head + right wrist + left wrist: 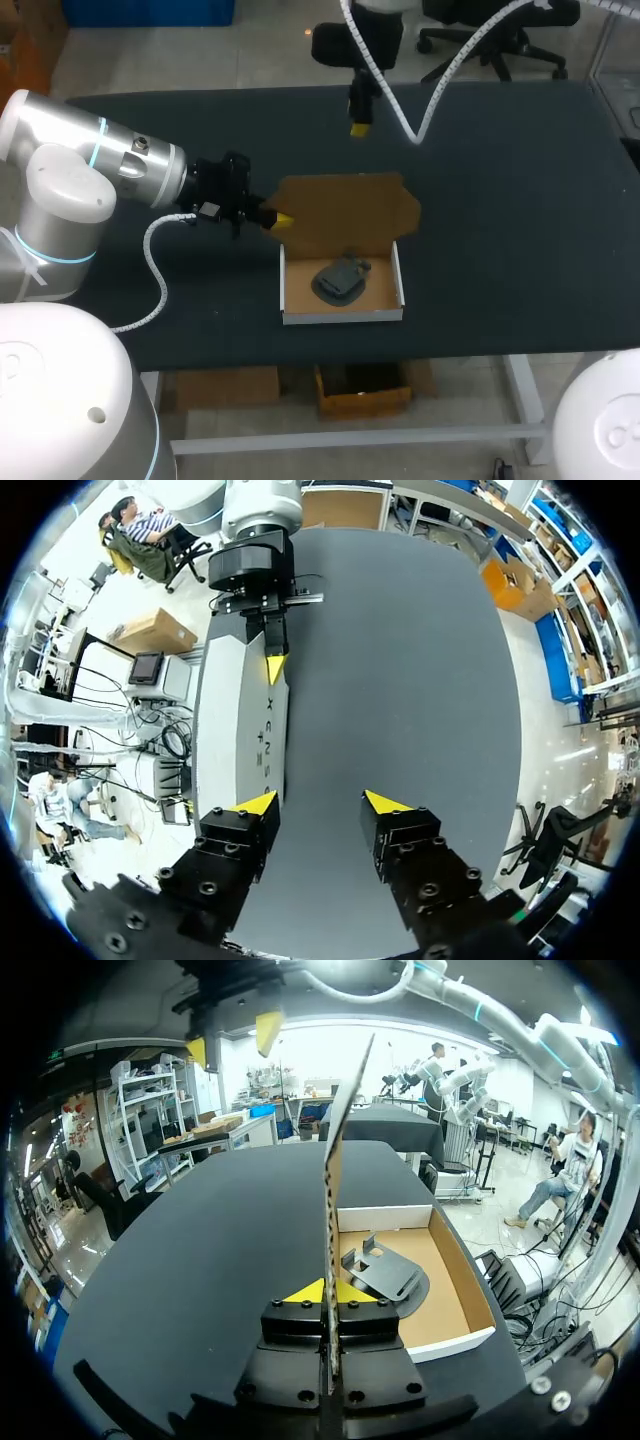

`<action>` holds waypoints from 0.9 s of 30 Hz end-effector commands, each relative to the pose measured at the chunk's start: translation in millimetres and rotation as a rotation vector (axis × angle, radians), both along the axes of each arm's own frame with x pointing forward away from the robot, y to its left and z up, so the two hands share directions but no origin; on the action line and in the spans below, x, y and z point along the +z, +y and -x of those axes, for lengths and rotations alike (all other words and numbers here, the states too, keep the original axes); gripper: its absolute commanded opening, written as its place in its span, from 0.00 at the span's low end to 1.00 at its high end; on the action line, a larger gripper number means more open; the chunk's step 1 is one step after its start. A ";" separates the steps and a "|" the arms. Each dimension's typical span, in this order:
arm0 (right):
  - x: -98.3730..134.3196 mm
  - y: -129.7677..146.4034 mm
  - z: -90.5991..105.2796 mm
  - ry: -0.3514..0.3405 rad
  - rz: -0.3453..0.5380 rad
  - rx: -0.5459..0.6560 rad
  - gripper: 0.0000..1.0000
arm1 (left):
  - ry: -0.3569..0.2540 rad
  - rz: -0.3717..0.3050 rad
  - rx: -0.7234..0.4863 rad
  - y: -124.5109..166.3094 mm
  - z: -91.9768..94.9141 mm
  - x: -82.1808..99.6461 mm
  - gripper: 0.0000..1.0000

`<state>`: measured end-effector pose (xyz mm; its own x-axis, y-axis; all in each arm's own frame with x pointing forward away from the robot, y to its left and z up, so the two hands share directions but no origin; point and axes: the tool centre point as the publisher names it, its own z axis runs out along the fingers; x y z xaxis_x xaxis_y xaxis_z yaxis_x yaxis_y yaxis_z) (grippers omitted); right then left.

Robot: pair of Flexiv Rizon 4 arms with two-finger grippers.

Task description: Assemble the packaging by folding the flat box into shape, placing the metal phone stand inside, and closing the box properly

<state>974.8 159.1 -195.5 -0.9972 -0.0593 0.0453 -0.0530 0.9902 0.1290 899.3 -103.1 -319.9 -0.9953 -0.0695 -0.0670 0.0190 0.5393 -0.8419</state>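
Had the left gripper (283, 219) clamped on the raised brown cardboard lid (345, 210) at its 9 o'clock edge, white-walled tray (340, 316) with grey metal phone stand (340, 280) at 5 o'clock, open-fingered right gripper (360, 127) off at 12.

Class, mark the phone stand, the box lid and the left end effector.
phone stand (340, 281): head view, its dark base.
box lid (345, 210): head view, middle of panel.
left end effector (284, 220): head view, between its yellow tips.

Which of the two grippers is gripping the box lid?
The left gripper, shut on the cardboard lid; the right gripper hangs open, touching nothing.
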 end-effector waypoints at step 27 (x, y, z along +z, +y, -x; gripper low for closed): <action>-24.4 20.1 54.6 -0.007 0.062 0.039 0.44 | -0.001 0.001 0.000 -0.5 0.4 -1.6 0.00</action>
<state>922.3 178.5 -217.8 -0.9942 -0.0962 0.0476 -0.0929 0.9934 0.0675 899.3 -103.2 -319.9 -0.9953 -0.0694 -0.0669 0.0189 0.5394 -0.8418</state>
